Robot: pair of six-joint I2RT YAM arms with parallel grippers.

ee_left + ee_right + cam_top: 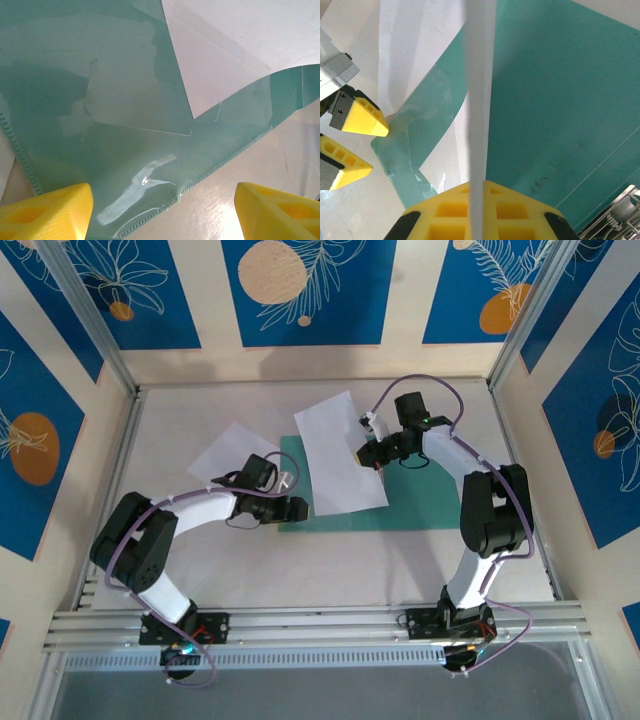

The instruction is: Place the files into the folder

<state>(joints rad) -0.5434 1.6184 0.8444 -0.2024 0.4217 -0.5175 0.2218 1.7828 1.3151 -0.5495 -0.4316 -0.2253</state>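
Observation:
The teal folder (420, 502) lies flat mid-table; its metal clip (615, 216) shows at the lower right of the right wrist view. My right gripper (376, 452) is shut on the edge of one white file (340, 452), which hangs over the folder's left part and is seen edge-on (479, 90) between the yellow fingers (445, 210). A second white file (226, 454) lies on the table to the left. My left gripper (297, 508) stands open at the folder's left edge, with the corner of a translucent teal leaf (150, 150) between its spread fingers (55, 210) and nothing gripped.
The pale table (330, 570) is fenced by metal frame posts (90, 330) and patterned blue walls. A metal rail (320, 625) carries both arm bases at the near edge. The two grippers work close together over the folder's left half.

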